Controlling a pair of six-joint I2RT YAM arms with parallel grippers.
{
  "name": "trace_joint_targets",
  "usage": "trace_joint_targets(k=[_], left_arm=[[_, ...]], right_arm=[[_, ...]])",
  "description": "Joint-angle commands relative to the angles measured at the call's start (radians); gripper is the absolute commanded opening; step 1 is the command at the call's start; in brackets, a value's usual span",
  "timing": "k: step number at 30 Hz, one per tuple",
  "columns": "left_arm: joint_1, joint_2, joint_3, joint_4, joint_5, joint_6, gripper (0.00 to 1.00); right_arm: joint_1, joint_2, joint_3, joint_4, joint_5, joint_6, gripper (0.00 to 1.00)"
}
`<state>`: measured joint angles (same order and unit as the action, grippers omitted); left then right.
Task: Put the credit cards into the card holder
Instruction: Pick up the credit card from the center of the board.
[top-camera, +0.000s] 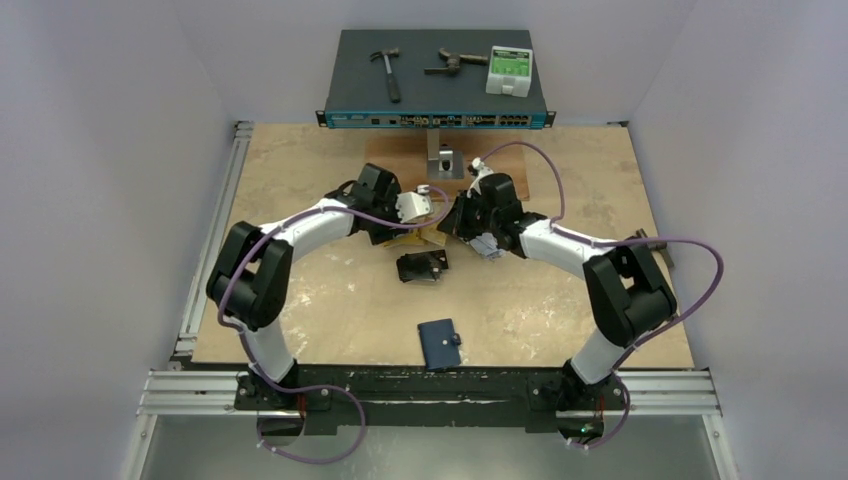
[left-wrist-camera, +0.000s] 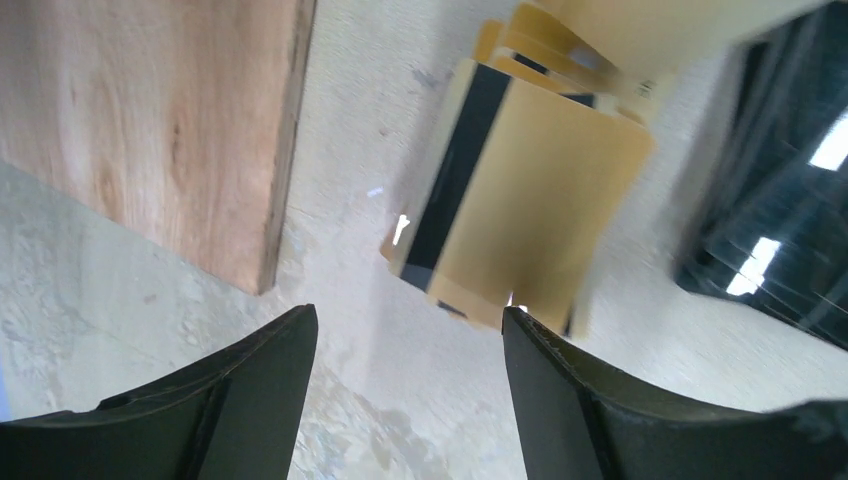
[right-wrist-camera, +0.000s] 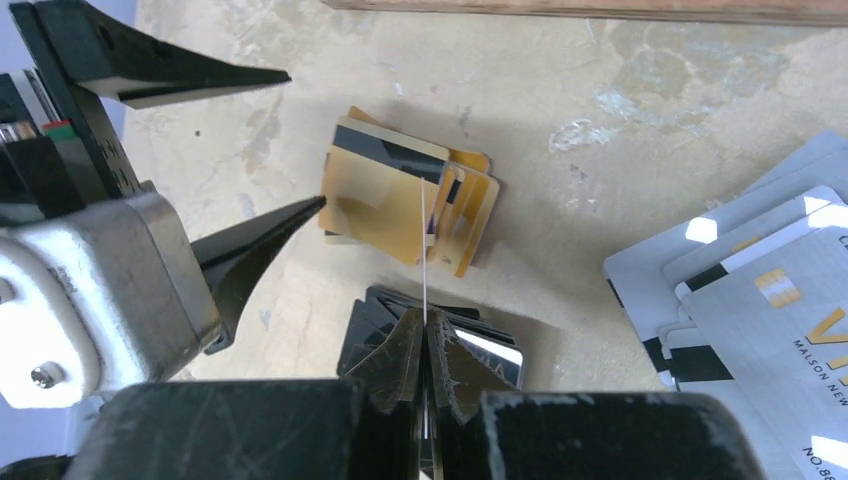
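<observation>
- Here, the card holder (top-camera: 440, 343) is lying folded shut near the middle of the table's (top-camera: 330, 310) near edge; I cannot tell what is inside it.
- The cards are lying in three piles around the middle of the table, well apart from the card holder: gold cards (right-wrist-camera: 375, 195), black cards (top-camera: 420, 268) just nearer than those, and silver cards (right-wrist-camera: 760, 290) to the right.
- The right gripper (right-wrist-camera: 425, 335) is pinching one thin card (right-wrist-camera: 425, 240) tight, and that card is standing on its edge above the black and gold piles.
- The left gripper (left-wrist-camera: 408, 315) is hanging open with nothing in it, just beside the gold cards.
- The gold cards are fanning out, so their edges are sticking out past each other.
- A wooden board (left-wrist-camera: 150, 120) is lying toward the far edge, near the gold cards.
- Bare table top is showing between the black cards and the card holder.
</observation>
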<state>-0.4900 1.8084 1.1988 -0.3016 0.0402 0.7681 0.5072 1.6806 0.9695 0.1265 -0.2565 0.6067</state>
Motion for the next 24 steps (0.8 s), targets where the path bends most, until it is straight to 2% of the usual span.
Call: trace_joint_targets(k=[1,4,8,11,14,20,24], left_arm=[[0.010,-0.142,0.018,-0.155,0.092,-0.057,0.68],[0.020,-0.237,0.020,-0.227,0.170,-0.100,0.69],[0.063,-0.360,0.035,-0.352,0.377,-0.160,0.69],[0.107,-0.453,0.046,-0.424,0.557,-0.192,0.79],[0.114,-0.507,0.091,-0.552,0.646,-0.164,0.80],[0.129,-0.621,0.134,-0.699,0.761,-0.176,0.80],[0.157,-0.690,0.222,-0.901,0.872,-0.061,0.84]], right_arm=[[-0.004,-0.066,0.056,-0.052,-0.066,-0.063,0.00],[-0.004,-0.106,0.047,-0.053,-0.099,-0.074,0.00],[-0.003,-0.144,0.046,-0.052,-0.251,-0.141,0.00],[-0.002,-0.193,0.046,-0.063,-0.357,-0.194,0.00],[0.020,-0.253,0.059,-0.074,-0.471,-0.225,0.00],[0.195,-0.264,0.252,-0.349,-0.409,-0.399,0.00],[0.272,-0.253,0.353,-0.458,-0.395,-0.463,0.00]])
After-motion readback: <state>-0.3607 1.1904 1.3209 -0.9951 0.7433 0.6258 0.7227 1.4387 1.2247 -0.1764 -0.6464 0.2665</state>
